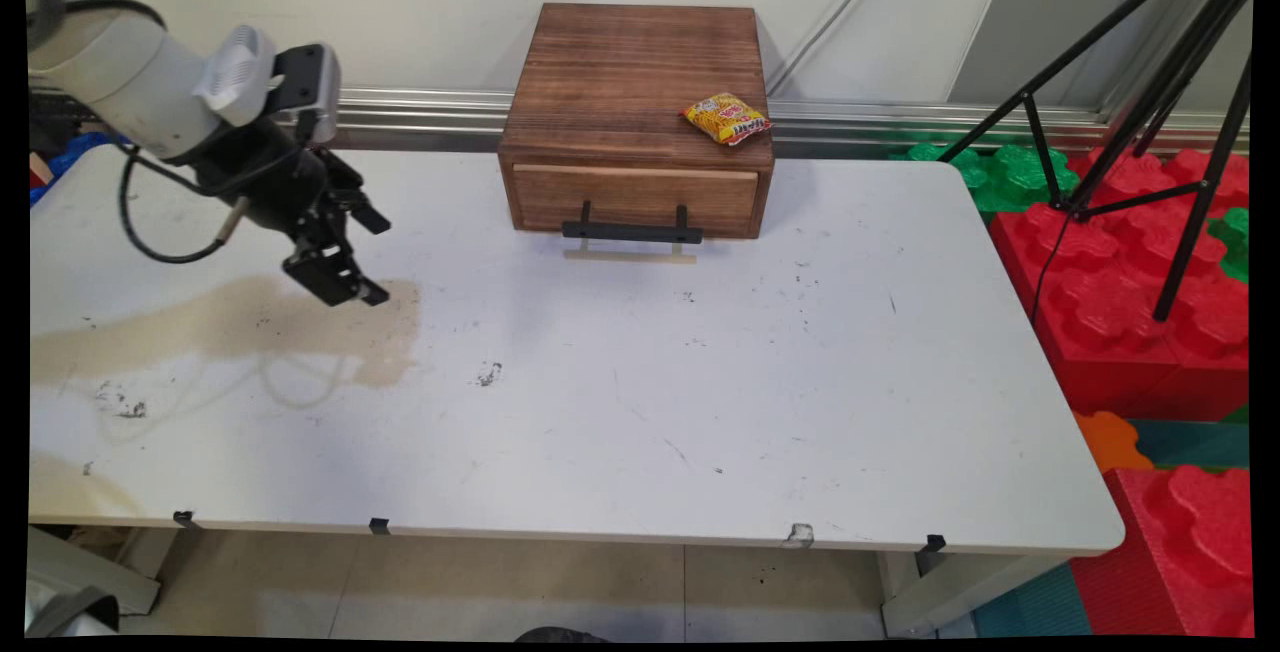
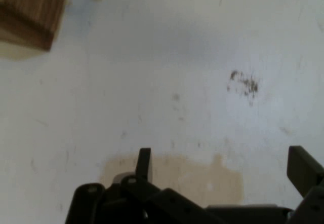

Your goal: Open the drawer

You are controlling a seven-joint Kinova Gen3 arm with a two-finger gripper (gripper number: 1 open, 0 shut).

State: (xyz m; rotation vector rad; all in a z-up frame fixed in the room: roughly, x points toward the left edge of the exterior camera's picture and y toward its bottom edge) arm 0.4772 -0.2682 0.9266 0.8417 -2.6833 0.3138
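Observation:
My black gripper (image 1: 362, 259) hangs above the table's left part, over its tan shadow (image 1: 300, 327), and holds nothing. In the hand view its fingers (image 2: 144, 162) stand wide apart with bare shadowed table between them, so it is open. A brown wooden drawer box (image 1: 635, 117) sits at the table's back middle, its drawer shut, with a black handle (image 1: 631, 229) in front. On the box's top right lies a yellow and red snack packet (image 1: 727, 118). A corner of the box (image 2: 31, 12) shows at the hand view's upper left.
The white table (image 1: 700, 412) carries dark scuff marks (image 1: 488, 373). A black tripod (image 1: 1170, 82) stands at the right over red and green foam blocks (image 1: 1120, 292). A black cable (image 1: 150, 222) loops under the arm.

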